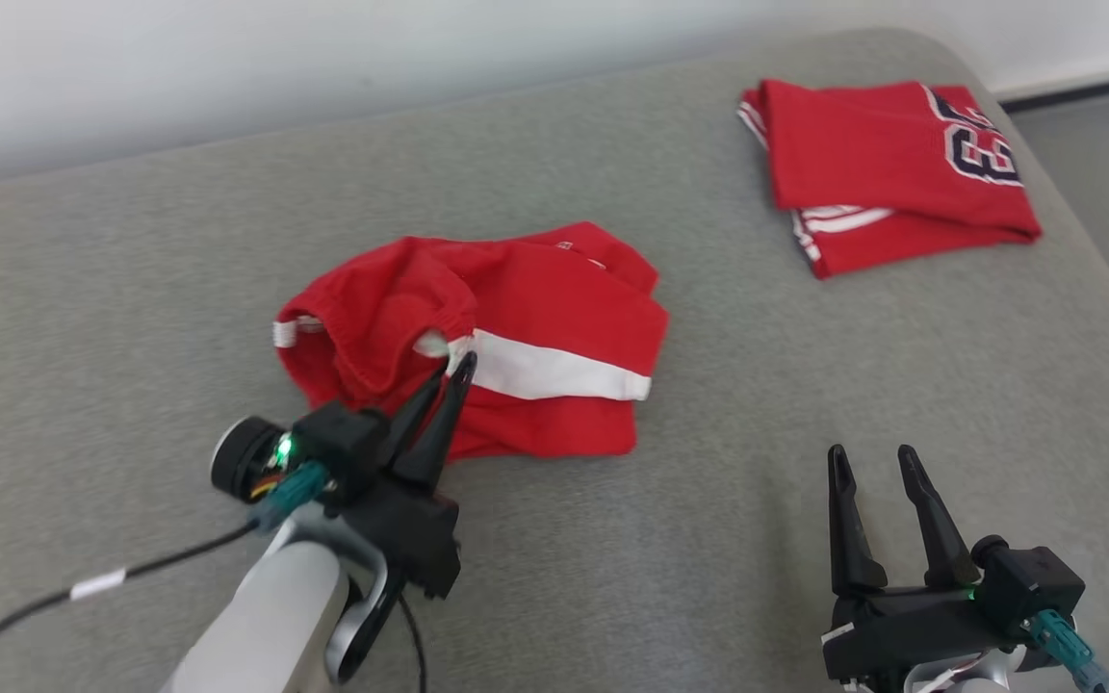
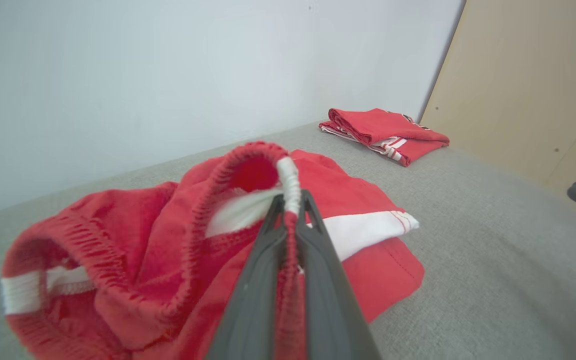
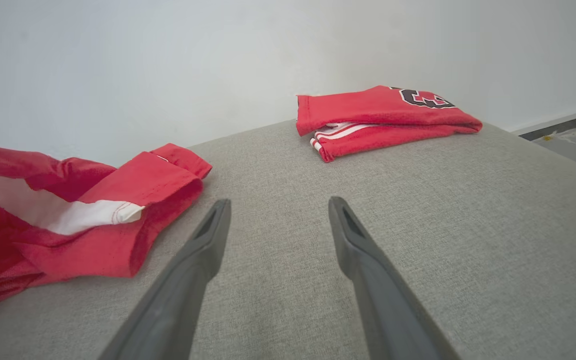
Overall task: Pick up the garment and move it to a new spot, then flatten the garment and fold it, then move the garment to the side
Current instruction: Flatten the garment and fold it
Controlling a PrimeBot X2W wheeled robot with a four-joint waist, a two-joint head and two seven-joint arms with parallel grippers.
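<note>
Left pincer (image 1: 459,368) is clenched on the elastic waistband of the red garment (image 1: 554,318), red fabric pinched right between the two dark fingers! The garment lies crumpled around the middle of the grey cushion (image 1: 709,539), white stripe facing up. Right pincer (image 1: 872,460) hovers spread wide and grasping nothing, low over bare cushion near the front edge. Over at the far right corner sits a folded red jersey (image 1: 882,164), well apart from the action

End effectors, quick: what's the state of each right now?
Left end effector: closed, pinching the red garment at its elastic edge.
Right end effector: open, holding nothing.
</note>
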